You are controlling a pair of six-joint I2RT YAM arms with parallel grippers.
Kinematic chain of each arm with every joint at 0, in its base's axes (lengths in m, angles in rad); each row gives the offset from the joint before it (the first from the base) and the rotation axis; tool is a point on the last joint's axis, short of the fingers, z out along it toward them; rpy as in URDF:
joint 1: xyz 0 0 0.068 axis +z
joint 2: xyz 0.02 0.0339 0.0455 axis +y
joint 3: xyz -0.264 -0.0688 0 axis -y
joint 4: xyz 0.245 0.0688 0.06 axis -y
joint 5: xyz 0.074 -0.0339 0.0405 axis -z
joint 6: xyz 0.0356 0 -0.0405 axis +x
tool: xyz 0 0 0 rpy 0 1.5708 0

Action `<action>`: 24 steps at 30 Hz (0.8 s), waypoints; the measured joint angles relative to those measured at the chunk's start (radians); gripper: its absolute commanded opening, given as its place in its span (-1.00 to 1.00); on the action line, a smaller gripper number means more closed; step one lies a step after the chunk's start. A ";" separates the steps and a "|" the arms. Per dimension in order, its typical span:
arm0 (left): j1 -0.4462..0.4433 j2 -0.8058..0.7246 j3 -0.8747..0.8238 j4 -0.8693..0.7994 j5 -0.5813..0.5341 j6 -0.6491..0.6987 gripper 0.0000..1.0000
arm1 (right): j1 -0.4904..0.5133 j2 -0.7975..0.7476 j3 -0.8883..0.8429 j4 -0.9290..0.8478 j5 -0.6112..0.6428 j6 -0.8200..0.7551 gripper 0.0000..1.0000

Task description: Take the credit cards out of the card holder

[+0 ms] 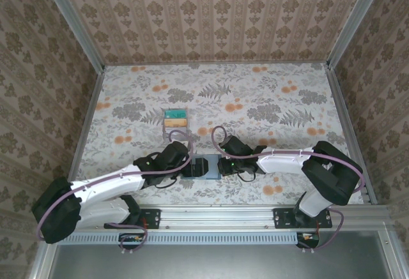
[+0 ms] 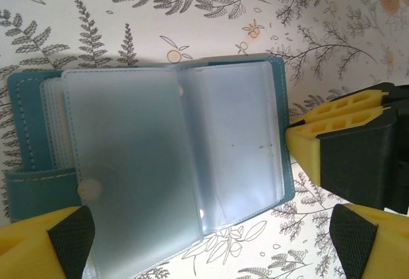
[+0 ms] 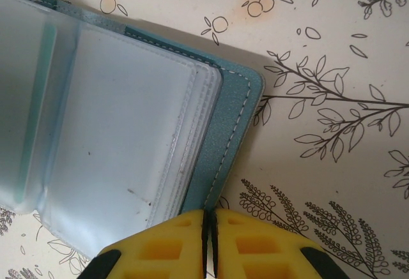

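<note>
The card holder (image 2: 160,164) is pinned by the closed right gripper (image 3: 209,228); no card is pinched by the spread left gripper (image 2: 208,250).

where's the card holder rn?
Top view: the card holder lies open on the table, front centre, between the left pincer and right pincer; two credit cards sit farther back, slightly left.

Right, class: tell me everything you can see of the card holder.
The card holder lies open and flat on the floral table. Its cover is dark teal, leather-like, with pale stitching and a snap tab; inside are frosted clear plastic sleeves fanned like pages. The shut right fingers seem to touch its cover edge; the open left fingers straddle its opposite side.
</note>
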State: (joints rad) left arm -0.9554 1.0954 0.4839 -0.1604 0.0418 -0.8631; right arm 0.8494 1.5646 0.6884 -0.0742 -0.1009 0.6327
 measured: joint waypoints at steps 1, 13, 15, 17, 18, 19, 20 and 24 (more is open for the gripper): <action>0.000 0.006 0.000 0.005 0.000 0.000 0.96 | 0.000 0.000 0.000 0.000 0.000 0.000 -0.72; -0.006 -0.001 0.000 -0.023 -0.018 -0.001 0.95 | 0.001 0.000 0.000 0.000 0.000 0.000 -0.72; -0.008 -0.018 0.000 -0.033 -0.024 -0.005 0.95 | 0.001 0.000 0.000 0.001 0.000 0.000 -0.72; -0.007 -0.023 0.000 -0.037 -0.027 -0.008 0.95 | 0.001 0.000 0.000 0.001 0.000 0.000 -0.72; -0.007 -0.021 -0.001 -0.037 -0.027 -0.008 0.95 | 0.001 0.000 0.000 0.001 0.000 0.000 -0.72; -0.008 -0.020 -0.003 -0.035 -0.026 -0.009 0.95 | 0.001 0.000 0.000 0.001 0.000 0.000 -0.72; -0.008 -0.015 -0.006 -0.033 -0.026 -0.010 0.95 | 0.001 0.000 0.000 0.001 0.000 0.000 -0.72; -0.008 0.025 -0.013 -0.024 -0.014 -0.012 0.95 | 0.001 0.000 0.000 0.001 0.000 0.000 -0.72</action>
State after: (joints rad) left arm -0.9638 1.1206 0.4713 -0.1848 0.0273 -0.8753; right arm 0.8501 1.5646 0.6884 -0.0734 -0.1009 0.6331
